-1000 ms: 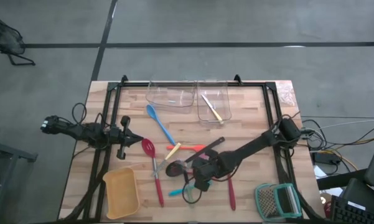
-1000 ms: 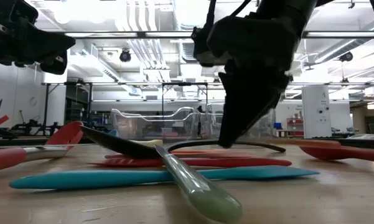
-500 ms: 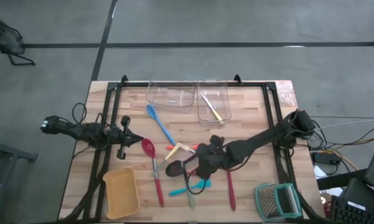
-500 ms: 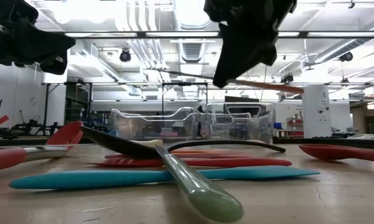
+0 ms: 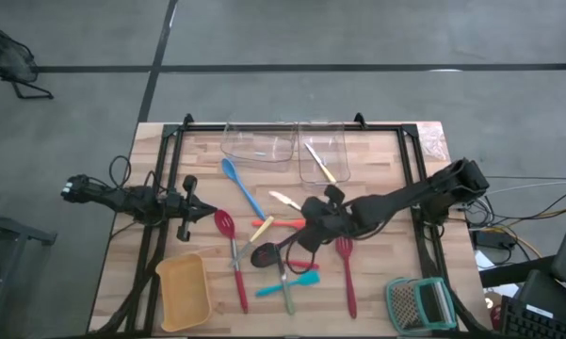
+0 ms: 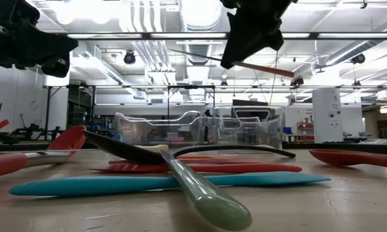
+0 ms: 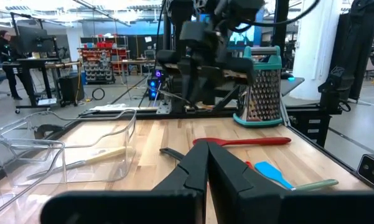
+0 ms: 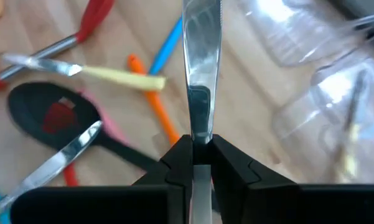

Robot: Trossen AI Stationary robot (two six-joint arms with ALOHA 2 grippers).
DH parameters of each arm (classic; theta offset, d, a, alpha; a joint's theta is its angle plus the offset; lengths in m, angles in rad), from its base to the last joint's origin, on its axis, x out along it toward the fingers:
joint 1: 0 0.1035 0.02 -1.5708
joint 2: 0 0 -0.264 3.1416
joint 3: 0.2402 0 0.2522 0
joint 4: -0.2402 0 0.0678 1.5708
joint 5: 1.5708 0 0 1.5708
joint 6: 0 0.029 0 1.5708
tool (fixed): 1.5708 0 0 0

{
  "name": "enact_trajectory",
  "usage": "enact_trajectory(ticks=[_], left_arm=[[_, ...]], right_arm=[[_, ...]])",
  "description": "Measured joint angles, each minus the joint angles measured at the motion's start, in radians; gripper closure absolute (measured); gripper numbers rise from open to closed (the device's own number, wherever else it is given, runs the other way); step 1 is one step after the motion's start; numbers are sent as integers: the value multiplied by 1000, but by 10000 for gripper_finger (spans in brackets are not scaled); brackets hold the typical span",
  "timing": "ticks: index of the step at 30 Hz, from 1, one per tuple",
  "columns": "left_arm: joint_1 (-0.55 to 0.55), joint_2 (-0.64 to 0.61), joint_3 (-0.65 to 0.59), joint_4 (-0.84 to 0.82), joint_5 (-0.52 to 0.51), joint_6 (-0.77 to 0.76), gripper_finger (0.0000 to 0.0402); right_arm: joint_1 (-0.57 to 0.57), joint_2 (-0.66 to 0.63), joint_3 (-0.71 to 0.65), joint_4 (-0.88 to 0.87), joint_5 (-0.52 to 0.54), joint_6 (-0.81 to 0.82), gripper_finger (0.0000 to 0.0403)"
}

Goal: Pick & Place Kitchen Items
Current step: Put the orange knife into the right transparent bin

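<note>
My right gripper is over the middle of the table, shut on a table knife with a silver blade; its handle looks orange in the low view. Below it lie a black spoon, an orange spatula, a second knife with a yellow handle, a teal spatula, a blue spoon, a red slotted spoon and a red slotted spatula. My left gripper waits shut at the table's left side. My right gripper pinches the knife between its two fingers where the blade meets the handle. The fingers come from above on a slant and lie across the knife. The knife is lifted clear of the table, close to level, its blade toward the far left.
Two clear tubs stand at the far edge, one with a yellow-handled utensil inside. A yellow tray is at the near left, and a teal-framed grater at the near right.
My right gripper has risen from the pile of utensils and gone toward the table's far edge, shut on the knife. The knife has been lifted clear of the table and now hangs high above it.
</note>
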Motion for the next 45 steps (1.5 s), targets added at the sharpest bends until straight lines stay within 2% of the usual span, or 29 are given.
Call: enact_trajectory(ticks=[19, 24, 29, 37, 45], left_arm=[[0, 0, 0, 0, 0, 0, 390], [0, 1, 0, 0, 0, 0, 390], [0, 1, 0, 0, 0, 0, 390], [0, 1, 0, 0, 0, 0, 390], [0, 2, 0, 0, 0, 0, 390]], right_arm=[[-111, -74, 0, -115, 54, -15, 367], [-144, -111, 0, -131, 110, -16, 362], [-232, -125, 0, -118, 158, -58, 366], [-428, -112, -6, -119, 142, -115, 359], [-596, -77, -21, -35, -29, -141, 362]])
